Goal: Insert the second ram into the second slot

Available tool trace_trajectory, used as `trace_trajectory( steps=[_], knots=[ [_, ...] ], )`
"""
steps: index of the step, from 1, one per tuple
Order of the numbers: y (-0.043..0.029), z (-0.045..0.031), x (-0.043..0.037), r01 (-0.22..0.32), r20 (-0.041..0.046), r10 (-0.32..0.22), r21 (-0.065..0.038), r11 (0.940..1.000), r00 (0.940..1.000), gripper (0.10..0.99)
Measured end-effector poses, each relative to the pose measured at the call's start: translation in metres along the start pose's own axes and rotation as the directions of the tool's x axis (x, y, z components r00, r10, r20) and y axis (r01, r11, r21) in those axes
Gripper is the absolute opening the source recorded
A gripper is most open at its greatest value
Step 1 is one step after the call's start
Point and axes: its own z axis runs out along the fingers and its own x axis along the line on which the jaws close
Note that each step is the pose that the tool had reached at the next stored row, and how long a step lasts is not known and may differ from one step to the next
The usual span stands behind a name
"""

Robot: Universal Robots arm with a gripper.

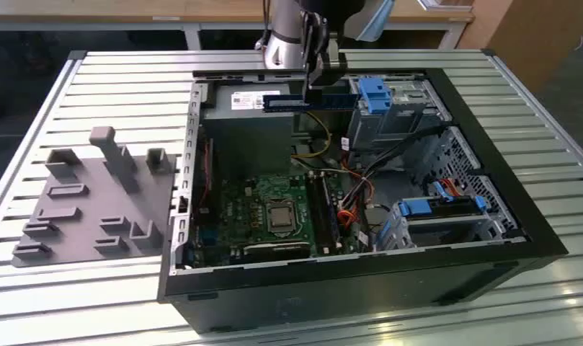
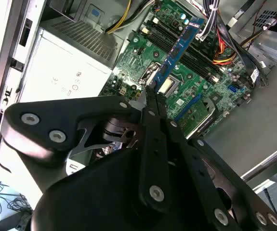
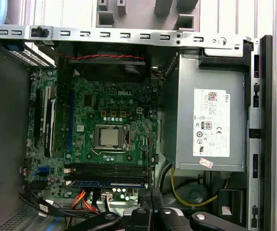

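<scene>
Jaws pinch the second ram [image 1: 308,101]; exterior view sets it above the computer case [image 1: 349,295], second wrist view shows its chips [image 2: 177,50].

Matt circuit-board second ram [image 1: 286,103], ribbed metal table [image 1: 127,79].

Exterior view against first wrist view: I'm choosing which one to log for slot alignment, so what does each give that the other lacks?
Exterior view: the second ram seen side-on, held level by the gripper above the open case. First wrist view: a straight-down look at the memory slots beside the processor socket. Both: the gripper, power supply and motherboard.
</scene>
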Motion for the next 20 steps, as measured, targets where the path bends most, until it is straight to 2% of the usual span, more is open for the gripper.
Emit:
trace_trajectory(
  steps=[13,20],
  knots=[
    [0.0001,0.0000,0.0020,0.000,-0.0001,0.000,0.000,1.0000,1.0000,0.118],
    [0.0001,0.0000,0.0027,0.000,-0.0039,0.000,0.000,1.0000,1.0000,0.118]
  ],
)
